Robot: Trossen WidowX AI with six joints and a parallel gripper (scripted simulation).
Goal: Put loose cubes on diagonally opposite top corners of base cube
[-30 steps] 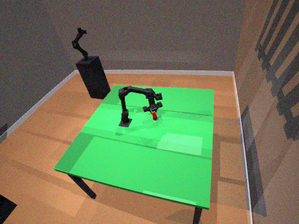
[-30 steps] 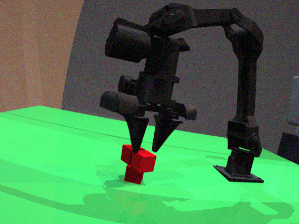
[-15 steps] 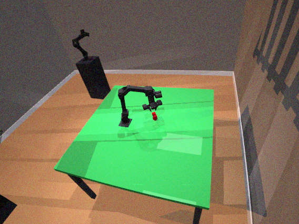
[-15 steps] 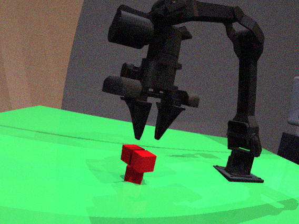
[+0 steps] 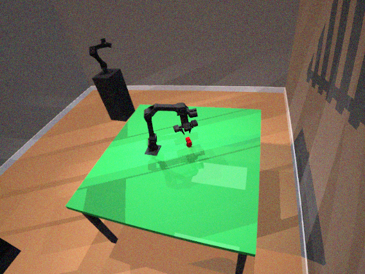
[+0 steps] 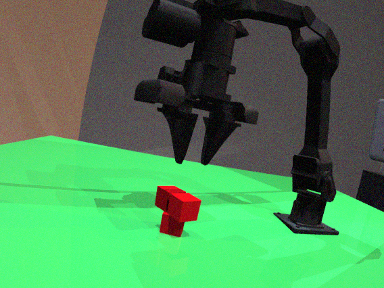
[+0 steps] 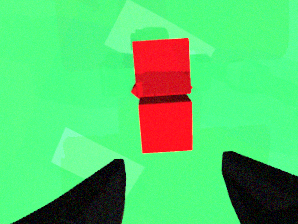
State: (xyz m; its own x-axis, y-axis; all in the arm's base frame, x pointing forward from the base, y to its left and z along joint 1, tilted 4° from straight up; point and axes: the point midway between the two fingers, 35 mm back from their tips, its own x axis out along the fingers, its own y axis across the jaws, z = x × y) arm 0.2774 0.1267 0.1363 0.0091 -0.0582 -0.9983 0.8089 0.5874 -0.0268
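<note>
The gripper (image 6: 191, 163) is shown raised well above the red stack, its two tapered fingers (image 6: 180, 142) parted and nothing held between them. Both loose cubes are seen resting on the base cube (image 6: 172, 224), which stands on the green table (image 6: 67, 216). The nearer cube (image 6: 184, 207) and the farther cube (image 6: 166, 196) overhang the base on opposite sides, so that the stack appears as a small T from the exterior view. In the wrist view the two upper faces, the nearer cube (image 7: 166, 124) and the farther cube (image 7: 161, 68), are separated by a thin dark line, which is judged to be the required gap; the base is hidden beneath them there. Both tops appear level, though a slight tilt could not be ruled out at this resolution.

The step in hand is judged to be the withdrawal. It is best done by a straight vertical lift, with the fingers kept parted and no sideways sweep made until the tips are far above the cubes, since either overhanging cube could be tipped by a light brush. The arm (image 6: 316, 101) is then to be carried away from the stack, over bare table rather than across the cubes.
</note>
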